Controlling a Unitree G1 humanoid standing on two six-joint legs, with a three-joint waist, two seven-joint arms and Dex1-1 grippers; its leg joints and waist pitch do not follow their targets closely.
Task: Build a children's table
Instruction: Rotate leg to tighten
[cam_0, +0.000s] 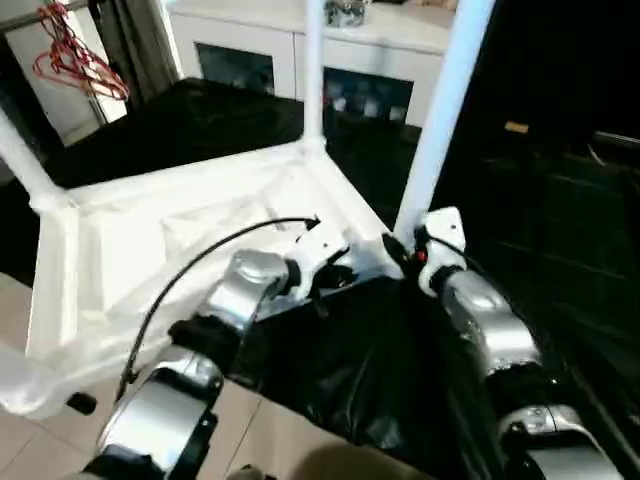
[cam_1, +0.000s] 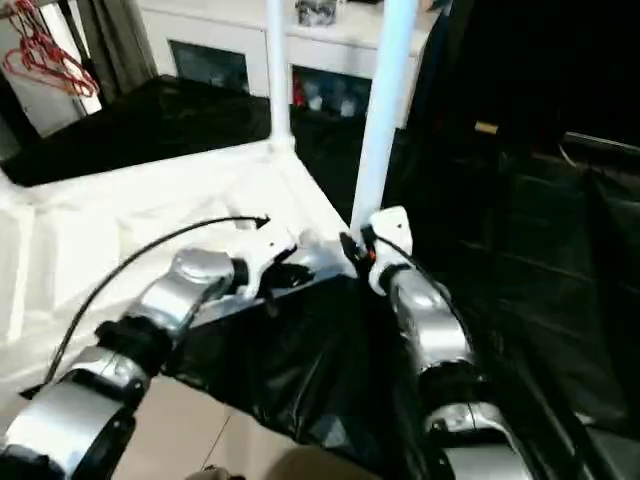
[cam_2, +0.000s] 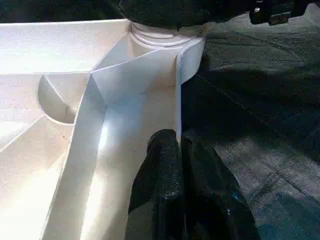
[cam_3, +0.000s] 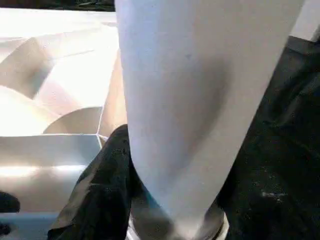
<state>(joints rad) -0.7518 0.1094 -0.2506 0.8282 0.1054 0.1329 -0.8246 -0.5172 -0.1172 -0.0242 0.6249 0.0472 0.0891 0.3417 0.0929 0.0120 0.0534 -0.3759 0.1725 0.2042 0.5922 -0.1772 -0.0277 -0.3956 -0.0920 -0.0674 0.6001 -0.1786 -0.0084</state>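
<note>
Tabletop (cam_0: 180, 240) lies underside up on the black-draped desk (cam_0: 350, 370) so legs can drop into corner sockets. Right gripper (cam_3: 170, 200) clasps the near leg (cam_0: 440, 120); left gripper (cam_2: 175, 150) pinches the rim, steadying it.

White table leg (cam_3: 195, 100) upright between black fingers (cam_3: 100, 195), ribbed tabletop underside (cam_3: 50, 100) beside, black sheet (cam_3: 280, 150)

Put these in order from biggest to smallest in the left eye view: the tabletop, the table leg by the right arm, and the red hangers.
1. Tabletop, biggest.
2. Table leg at the right end effector.
3. Red hangers, smallest, though they hang farther back, so they may only look small.
</note>
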